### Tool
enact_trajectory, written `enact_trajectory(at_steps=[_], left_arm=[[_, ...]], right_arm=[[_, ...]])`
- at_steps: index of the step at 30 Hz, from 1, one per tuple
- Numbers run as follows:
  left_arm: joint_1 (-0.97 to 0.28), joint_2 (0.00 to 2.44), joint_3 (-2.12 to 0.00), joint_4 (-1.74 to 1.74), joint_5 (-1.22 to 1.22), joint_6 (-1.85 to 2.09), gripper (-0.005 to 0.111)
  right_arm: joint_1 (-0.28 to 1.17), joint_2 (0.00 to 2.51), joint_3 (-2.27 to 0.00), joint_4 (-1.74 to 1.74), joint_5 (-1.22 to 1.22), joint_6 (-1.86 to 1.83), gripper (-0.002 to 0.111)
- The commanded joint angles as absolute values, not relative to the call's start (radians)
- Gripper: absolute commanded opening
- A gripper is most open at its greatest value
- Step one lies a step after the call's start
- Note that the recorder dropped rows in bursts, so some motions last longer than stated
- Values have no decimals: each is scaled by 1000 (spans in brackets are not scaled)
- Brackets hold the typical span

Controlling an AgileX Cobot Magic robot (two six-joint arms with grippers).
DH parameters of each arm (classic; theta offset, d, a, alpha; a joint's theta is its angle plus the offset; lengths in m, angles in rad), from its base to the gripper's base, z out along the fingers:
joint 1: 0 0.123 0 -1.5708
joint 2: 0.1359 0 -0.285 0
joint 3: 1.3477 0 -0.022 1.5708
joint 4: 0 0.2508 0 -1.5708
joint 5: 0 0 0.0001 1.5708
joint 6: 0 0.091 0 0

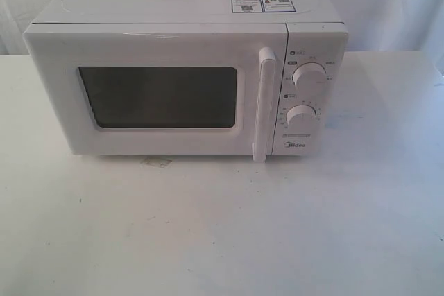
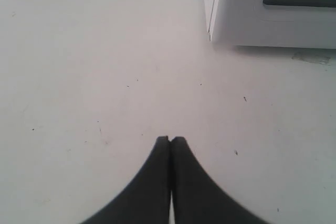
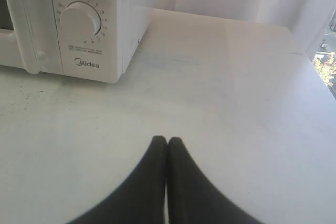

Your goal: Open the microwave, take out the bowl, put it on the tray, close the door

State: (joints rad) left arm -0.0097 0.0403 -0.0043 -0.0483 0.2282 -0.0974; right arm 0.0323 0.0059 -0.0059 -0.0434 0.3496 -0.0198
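The white Midea microwave (image 1: 187, 81) stands at the back middle of the white table. Its door (image 1: 156, 95), with a dark window and a vertical bar handle (image 1: 263, 105), is closed. Two round knobs (image 1: 309, 77) sit on its right panel. The bowl is hidden and no tray shows. My left gripper (image 2: 170, 139) is shut and empty over bare table, short of the microwave's left front corner (image 2: 212, 27). My right gripper (image 3: 167, 139) is shut and empty, off the microwave's right front corner (image 3: 118, 74). Neither gripper appears in the exterior view.
The white table (image 1: 222, 227) spreads in front of the microwave. A small pale mark (image 1: 156, 163) lies just before the door. A white curtain hangs behind. The table's right edge (image 3: 315, 72) shows in the right wrist view.
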Motion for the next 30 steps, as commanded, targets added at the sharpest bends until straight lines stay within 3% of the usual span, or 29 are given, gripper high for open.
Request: enact_trajectory(at_steps=[1,20,30], left_arm=[[-12,36,0,-48,232,-104,0],[-12,36,0,-48,232,-104,0],[-12,36,0,-48,232,-104,0]], right_arm=[[32,0,0,-46,350,-18,0],[32,0,0,-47,348,-27,0],[32,0,0,-48,-34,-29,0]])
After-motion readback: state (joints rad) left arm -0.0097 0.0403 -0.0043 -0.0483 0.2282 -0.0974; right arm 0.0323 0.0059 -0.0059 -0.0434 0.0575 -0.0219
